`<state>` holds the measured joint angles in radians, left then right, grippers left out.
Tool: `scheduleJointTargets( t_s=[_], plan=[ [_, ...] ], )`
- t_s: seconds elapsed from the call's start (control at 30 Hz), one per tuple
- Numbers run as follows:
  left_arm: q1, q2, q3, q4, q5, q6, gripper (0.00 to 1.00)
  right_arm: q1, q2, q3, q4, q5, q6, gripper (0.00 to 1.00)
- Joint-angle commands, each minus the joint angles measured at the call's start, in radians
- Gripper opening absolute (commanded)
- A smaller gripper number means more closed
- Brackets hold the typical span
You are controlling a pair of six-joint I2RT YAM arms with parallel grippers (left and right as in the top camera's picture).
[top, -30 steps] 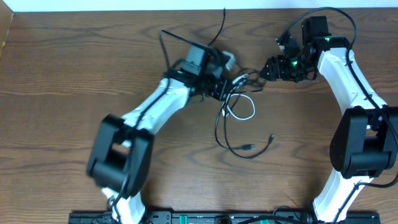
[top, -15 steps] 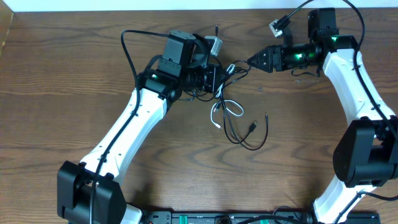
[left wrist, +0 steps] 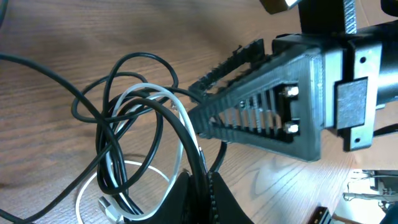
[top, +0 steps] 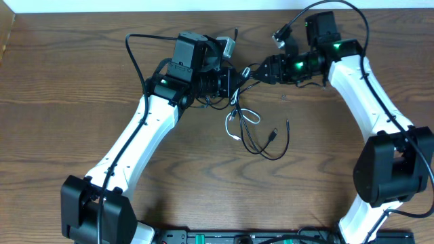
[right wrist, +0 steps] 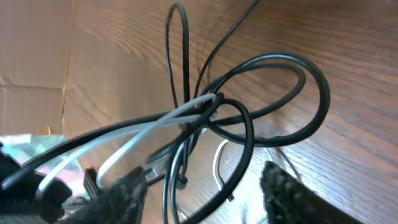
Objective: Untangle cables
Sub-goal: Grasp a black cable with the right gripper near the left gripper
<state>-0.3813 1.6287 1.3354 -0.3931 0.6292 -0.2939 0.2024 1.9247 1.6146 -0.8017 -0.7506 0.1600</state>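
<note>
L gripper (top: pixel 233 80) clamped tight on cables (left wrist: pixel 149 92) — R gripper (top: pixel 262 70) half-open, straddling them, no grip.

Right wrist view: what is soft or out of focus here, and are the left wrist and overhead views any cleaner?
Right wrist view: cables sharp, own fingers at the bottom dark and blurred, left background soft. Left wrist view: the other arm's ribbed finger crisp, a blown-out patch at the top edge. Overhead view: evenly lit, sharp, faint shadows on the table.
</note>
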Motion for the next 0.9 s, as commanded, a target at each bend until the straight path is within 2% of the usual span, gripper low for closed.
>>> scheduleJointTargets(
  t_s=[0.0, 0.13, 0.2, 0.27, 0.33, 0.47, 0.6, 0.7, 0.87],
  plan=[
    [0.003, -0.002, 0.011, 0.002, 0.010, -0.027, 0.07, 0.032, -0.023, 0.012, 0.021, 0.050, 0.072, 0.52],
    [0.007, -0.002, 0.011, 0.012, 0.010, -0.037, 0.07, 0.074, -0.008, 0.006, 0.011, 0.097, 0.076, 0.45],
    [0.014, -0.002, 0.011, 0.020, 0.009, -0.055, 0.08, 0.090, 0.006, 0.006, -0.001, 0.117, 0.076, 0.36],
    [0.040, -0.002, 0.011, 0.024, 0.009, -0.086, 0.07, 0.094, 0.019, 0.006, -0.018, 0.155, 0.076, 0.17],
    [0.070, -0.002, 0.011, 0.022, 0.009, -0.103, 0.08, 0.084, 0.023, 0.006, -0.029, 0.192, 0.085, 0.01],
    [0.143, -0.002, 0.011, -0.003, 0.018, -0.124, 0.07, 0.021, 0.023, 0.006, -0.056, 0.274, 0.090, 0.01],
    [0.193, -0.002, 0.011, -0.023, 0.117, -0.109, 0.08, -0.061, 0.025, 0.005, -0.082, 0.394, 0.088, 0.01],
    [0.224, -0.002, 0.011, -0.055, 0.149, -0.046, 0.07, -0.129, 0.025, 0.004, -0.086, 0.401, 0.068, 0.01],
    [0.278, -0.002, 0.011, -0.197, 0.141, 0.094, 0.08, -0.220, 0.025, 0.000, -0.104, 0.401, 0.048, 0.01]
  ],
)
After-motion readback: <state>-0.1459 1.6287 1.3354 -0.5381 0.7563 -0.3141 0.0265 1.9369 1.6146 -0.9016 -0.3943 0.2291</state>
